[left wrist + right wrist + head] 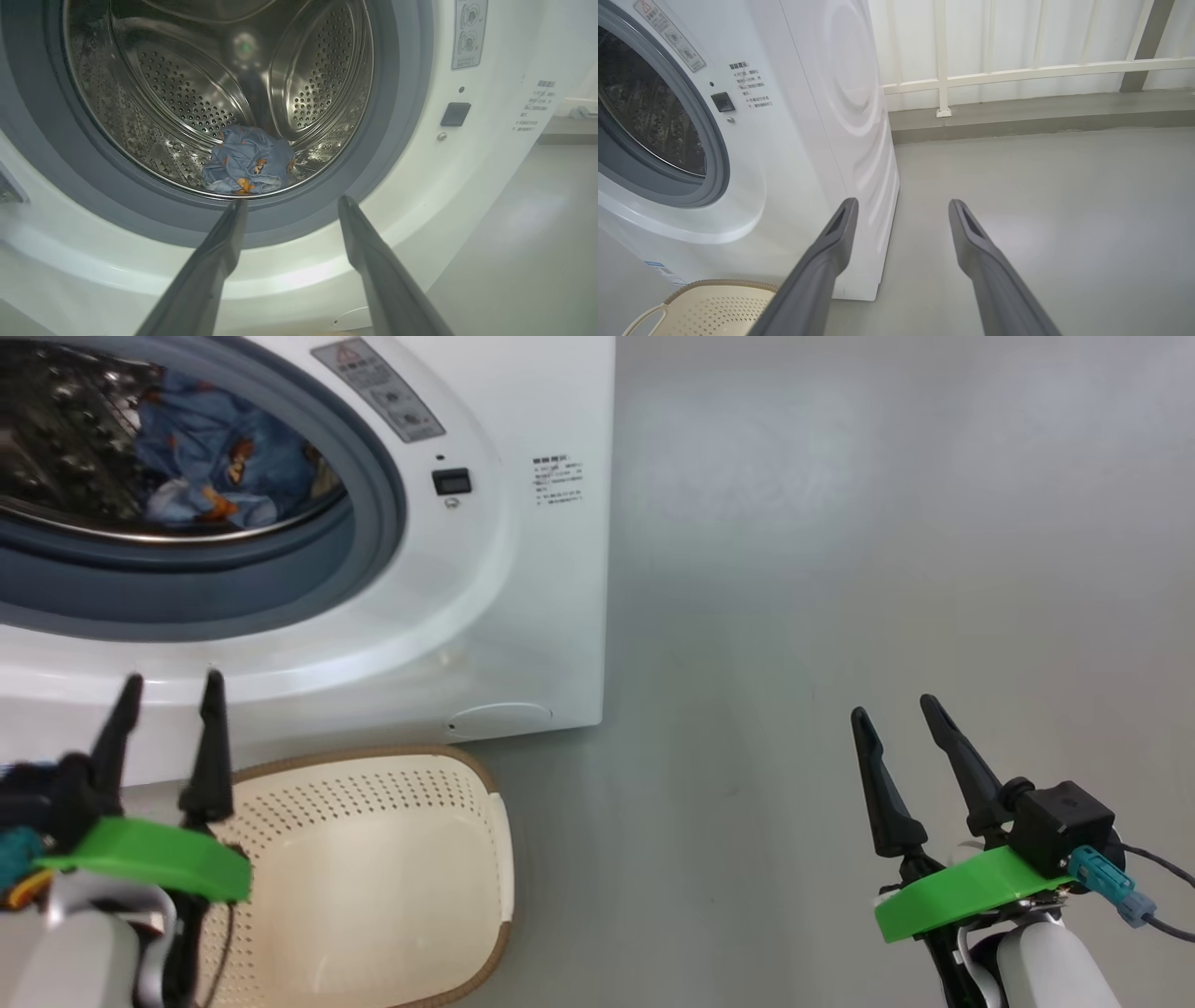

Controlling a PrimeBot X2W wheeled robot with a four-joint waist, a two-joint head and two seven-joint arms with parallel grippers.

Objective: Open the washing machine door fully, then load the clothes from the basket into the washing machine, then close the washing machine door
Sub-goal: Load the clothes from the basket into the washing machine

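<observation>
As the light blue cartoon-print garment lies in the drum of the white front-loading washing machine, upper left, and the cream perforated plastic basket, lower left, looks bare, we judge only door-closing left. Left gripper and right gripper gape, holding nothing. Basket's left side is hidden; door position unclear.

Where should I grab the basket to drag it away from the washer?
Take the basket by its right-hand rim, one finger inside the wall, one outside, coming down with the right gripper. That thin upright edge faces open floor; the far rim sits close under the washing machine.
</observation>
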